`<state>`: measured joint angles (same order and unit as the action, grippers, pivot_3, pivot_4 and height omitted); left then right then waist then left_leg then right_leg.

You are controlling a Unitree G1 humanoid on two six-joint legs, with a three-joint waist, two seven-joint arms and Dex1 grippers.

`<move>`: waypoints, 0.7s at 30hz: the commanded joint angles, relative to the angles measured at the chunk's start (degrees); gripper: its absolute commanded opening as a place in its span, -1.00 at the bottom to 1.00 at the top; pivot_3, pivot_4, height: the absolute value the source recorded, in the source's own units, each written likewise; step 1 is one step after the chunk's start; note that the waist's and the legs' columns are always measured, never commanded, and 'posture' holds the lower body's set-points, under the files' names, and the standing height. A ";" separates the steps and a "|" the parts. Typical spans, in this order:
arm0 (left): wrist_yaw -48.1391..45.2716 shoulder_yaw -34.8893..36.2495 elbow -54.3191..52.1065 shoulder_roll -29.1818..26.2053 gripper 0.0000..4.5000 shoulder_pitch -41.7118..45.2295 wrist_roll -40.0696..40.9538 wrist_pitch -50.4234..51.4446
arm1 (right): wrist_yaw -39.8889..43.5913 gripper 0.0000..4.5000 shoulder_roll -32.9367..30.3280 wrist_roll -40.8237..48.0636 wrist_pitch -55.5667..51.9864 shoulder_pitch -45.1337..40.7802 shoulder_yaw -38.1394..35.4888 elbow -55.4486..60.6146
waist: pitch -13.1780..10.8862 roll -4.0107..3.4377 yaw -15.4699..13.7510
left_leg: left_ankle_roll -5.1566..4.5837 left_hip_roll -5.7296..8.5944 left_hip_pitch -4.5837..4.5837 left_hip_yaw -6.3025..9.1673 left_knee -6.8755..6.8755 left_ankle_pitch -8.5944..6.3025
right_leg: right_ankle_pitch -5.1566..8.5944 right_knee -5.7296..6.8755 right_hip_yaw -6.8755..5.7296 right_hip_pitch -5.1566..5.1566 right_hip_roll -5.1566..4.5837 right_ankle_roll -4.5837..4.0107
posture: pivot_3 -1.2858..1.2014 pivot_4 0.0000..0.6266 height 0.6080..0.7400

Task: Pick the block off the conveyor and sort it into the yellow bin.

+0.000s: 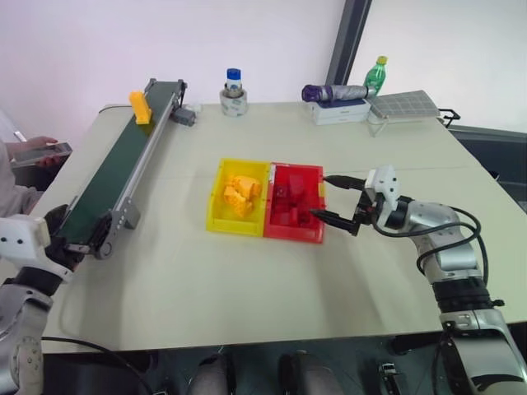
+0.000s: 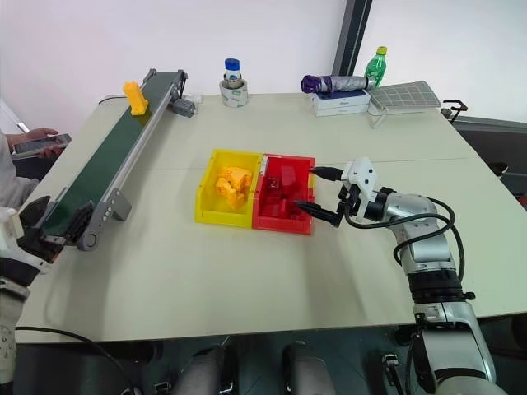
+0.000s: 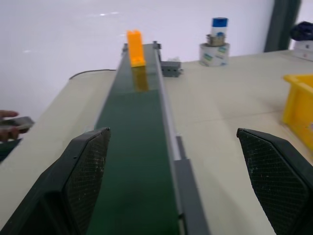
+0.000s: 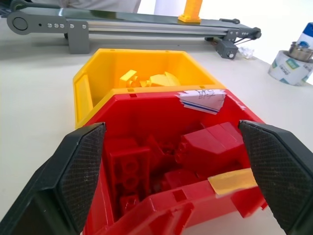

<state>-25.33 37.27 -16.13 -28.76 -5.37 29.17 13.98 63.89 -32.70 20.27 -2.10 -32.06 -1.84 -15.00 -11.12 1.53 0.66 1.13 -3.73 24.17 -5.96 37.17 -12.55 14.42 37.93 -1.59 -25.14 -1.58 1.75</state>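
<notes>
Yellow-orange and upright, the small plastic block stands on the dark green belt of the long narrow conveyor near its far end, seen from the head camera. The conveyor runs along the left side of the pale table. The shallow bright yellow plastic bin sits mid-table with yellow pieces inside, joined on its right to a same-sized red plastic tray holding dark red blocks. The right gripper hovers just beside the red tray's right edge, its two black fingers spread apart and holding nothing. The left gripper is at the conveyor's near end. A person's hand holding a phone shows at the far left edge.

From the left wrist, the left gripper's fingers stand wide apart, empty, straddling the near end of the belt; the block stands well ahead on it.

From the right wrist, the right gripper's fingers are spread wide over the near side of the red tray, with the yellow bin just beyond it and the conveyor behind.
</notes>
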 commanded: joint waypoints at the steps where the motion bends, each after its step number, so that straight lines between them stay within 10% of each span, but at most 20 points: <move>1: 2.06 2.17 -0.18 -0.34 0.94 0.93 0.58 -0.92 | 0.43 1.00 -0.25 -0.11 1.35 -1.36 -0.57 0.36 | 0.00 0.00 0.01 | 0.00 0.00 0.00 0.00 0.00 0.00 | 0.00 -0.01 0.00 0.00 -0.01 -0.01 | 0.03 -0.52 1.00; 21: 2.84 -0.07 5.40 -3.24 0.94 4.97 -2.83 -1.46 | 0.53 1.00 -0.86 -0.18 0.45 -0.36 -1.16 1.90 | 0.00 0.00 0.13 | 0.00 0.00 0.08 -0.02 -0.02 0.00 | -0.03 -0.04 -0.01 -0.07 0.00 -0.03 | 0.03 -0.52 1.00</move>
<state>-22.93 36.91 -10.30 -31.30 -1.04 26.77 14.03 64.46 -32.79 19.41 -2.11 -32.25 -1.79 -15.45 -11.12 1.53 0.80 1.13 -3.74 24.25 -5.98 37.15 -12.55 14.39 37.88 -1.60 -25.21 -1.59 1.72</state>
